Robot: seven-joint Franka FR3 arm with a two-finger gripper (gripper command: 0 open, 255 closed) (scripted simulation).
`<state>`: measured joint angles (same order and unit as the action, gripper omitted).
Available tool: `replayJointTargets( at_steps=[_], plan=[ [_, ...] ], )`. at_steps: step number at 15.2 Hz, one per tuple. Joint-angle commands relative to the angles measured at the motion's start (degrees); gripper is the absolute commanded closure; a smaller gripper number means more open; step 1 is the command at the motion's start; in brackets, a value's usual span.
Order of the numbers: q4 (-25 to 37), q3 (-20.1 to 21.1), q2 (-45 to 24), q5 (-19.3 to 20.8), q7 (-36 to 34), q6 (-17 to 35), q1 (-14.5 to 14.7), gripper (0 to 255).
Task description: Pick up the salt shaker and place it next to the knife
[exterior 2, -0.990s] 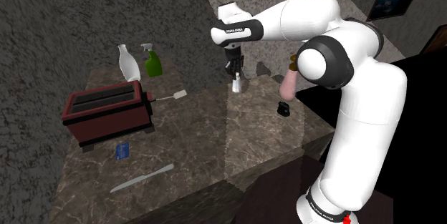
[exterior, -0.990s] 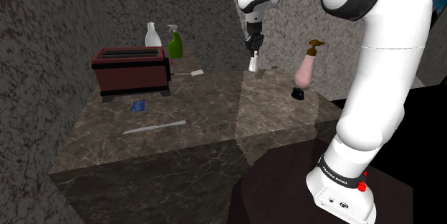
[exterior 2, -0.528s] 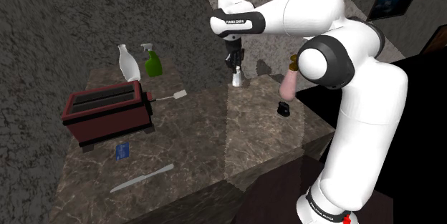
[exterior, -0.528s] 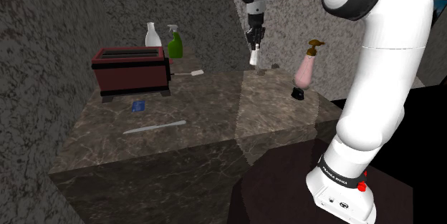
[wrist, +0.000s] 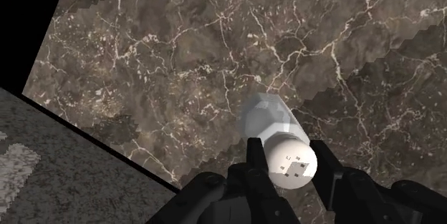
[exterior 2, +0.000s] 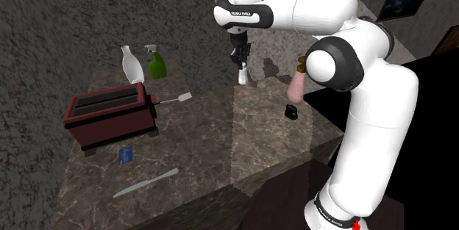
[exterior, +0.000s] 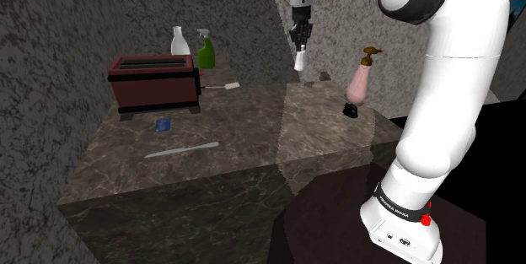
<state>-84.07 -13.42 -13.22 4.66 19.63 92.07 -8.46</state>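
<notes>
My black gripper [exterior: 300,42] is shut on the small white salt shaker [exterior: 299,59] and holds it in the air above the far part of the dark marble counter [exterior: 253,127]. The second exterior view has the gripper [exterior 2: 240,58] and the shaker [exterior 2: 242,75] near the back wall. From the wrist, the shaker [wrist: 279,140] sits clasped between the two fingers [wrist: 259,169], cap toward the camera, marble well below it. The pale grey knife [exterior: 181,149] lies flat near the counter's front edge, far from the gripper toward the shoulder view's left; it is also visible [exterior 2: 146,182].
A dark red toaster [exterior: 155,83] stands at the back left with a small blue item [exterior: 163,124] before it. A white bottle [exterior: 179,41] and a green spray bottle [exterior: 206,51] stand behind. A white spatula [exterior: 224,87] lies beside the toaster. A pink dispenser [exterior: 358,85] stands on the right.
The gripper has risen with the salt shaker, lifting it off the counter and higher along the back wall. Nothing else moved.
</notes>
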Motion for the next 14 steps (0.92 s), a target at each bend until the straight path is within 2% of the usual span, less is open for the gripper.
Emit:
replayJointTargets(
  at_steps=[1,8,14],
  plan=[
    [-0.5,0.73,0.67,0.14,-1.93,-0.39,1.25,255],
    [-1.05,4.27,1.43,0.12,-10.82,-1.56,6.74,255],
    [1.55,7.28,-0.22,-0.31,-18.17,-3.24,11.21,255]
  ],
)
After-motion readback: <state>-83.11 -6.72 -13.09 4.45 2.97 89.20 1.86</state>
